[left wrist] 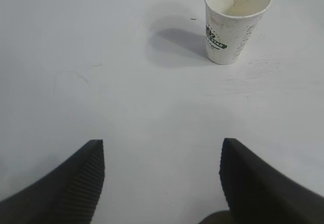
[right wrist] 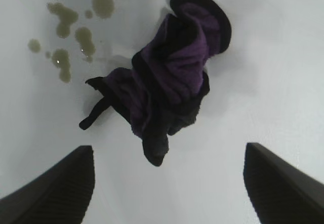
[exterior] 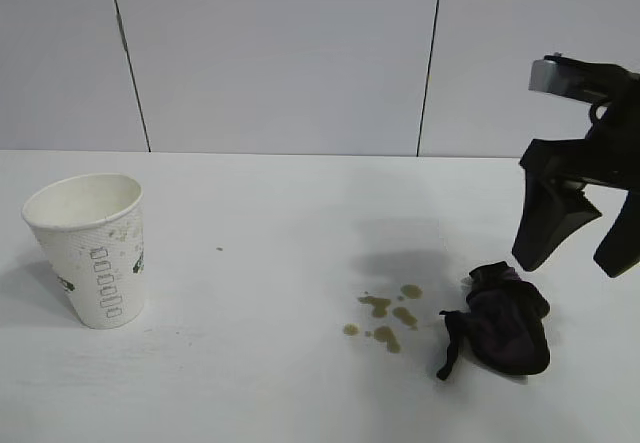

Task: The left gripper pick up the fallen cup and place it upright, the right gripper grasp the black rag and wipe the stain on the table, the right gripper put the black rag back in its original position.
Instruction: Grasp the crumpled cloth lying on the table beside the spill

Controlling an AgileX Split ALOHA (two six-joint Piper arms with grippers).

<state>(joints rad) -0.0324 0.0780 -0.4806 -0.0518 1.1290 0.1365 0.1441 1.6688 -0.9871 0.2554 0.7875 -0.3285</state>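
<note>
Rag [exterior: 503, 321] first, since it lies nearest me on the table [exterior: 260, 263], crumpled in a heap toward the right side, black with purple folds and one thin tail trailing off toward the front. From my right wrist camera I see the rag [right wrist: 169, 90] spread out below the right claw [right wrist: 169, 183], whose two fingers [right wrist: 61, 183] stand wide apart with nothing between them. The rag is not touched; bare table shows between it and the fingertips.

Just left of the rag sits the stain [exterior: 385, 313], a loose cluster of olive-brown drops, close beside the cloth but not under it. In the right wrist camera the stain [right wrist: 71, 37] shows as several separate blots, the nearest one just short of the rag's edge.

Over on the left side, well apart from the stain, the cup [exterior: 90, 248] stands upright on its narrow base, mouth up, the column of small rectangles facing me and a few brownish specks on its wall. My left wrist camera shows the cup [left wrist: 235, 21] with its logo side and a pale residue inside. The left claw [left wrist: 162, 183] hangs above bare table well back from the cup, its ribbed fingers [left wrist: 76, 183] wide and holding nothing. I cannot see that claw in the outside camera.

The right claw [exterior: 580, 253] hangs in the air above the rag's front end, a little to the right, fingers pointing down, clear of the table.
</note>
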